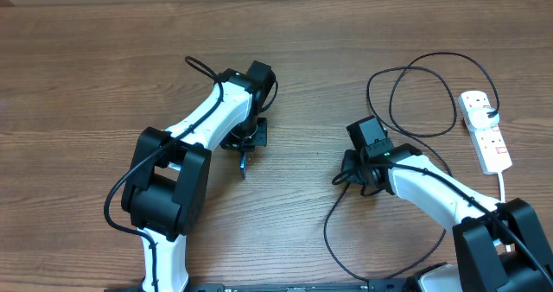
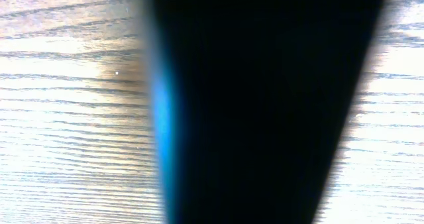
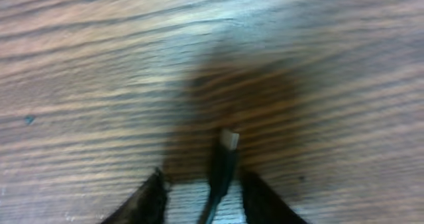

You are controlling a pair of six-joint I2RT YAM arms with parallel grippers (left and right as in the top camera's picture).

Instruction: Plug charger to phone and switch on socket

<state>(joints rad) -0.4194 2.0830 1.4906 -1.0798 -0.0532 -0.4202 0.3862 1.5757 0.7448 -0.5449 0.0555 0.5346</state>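
Observation:
In the overhead view my left gripper point(image 1: 244, 145) is shut on the phone point(image 1: 244, 163), which stands edge-on above the table. The left wrist view is mostly filled by the phone point(image 2: 265, 105), a dark slab with a blue glow on its left edge; my own fingers are hidden there. The charger point(image 1: 423, 63) loops across the right side, and its plug sits in the white socket point(image 1: 486, 130). Its connector tip point(image 3: 228, 141) points forward between the fingers of my right gripper point(image 3: 202, 179), with a gap on each side. That right gripper point(image 1: 344, 178) is to the right of the phone.
The socket's thick white cord point(image 1: 503, 184) runs toward the front right corner. A loop of charger cable point(image 1: 328, 231) lies on the wood in front of my right arm. Bare wooden tabletop point(image 1: 86, 85) lies to the left and between the two grippers.

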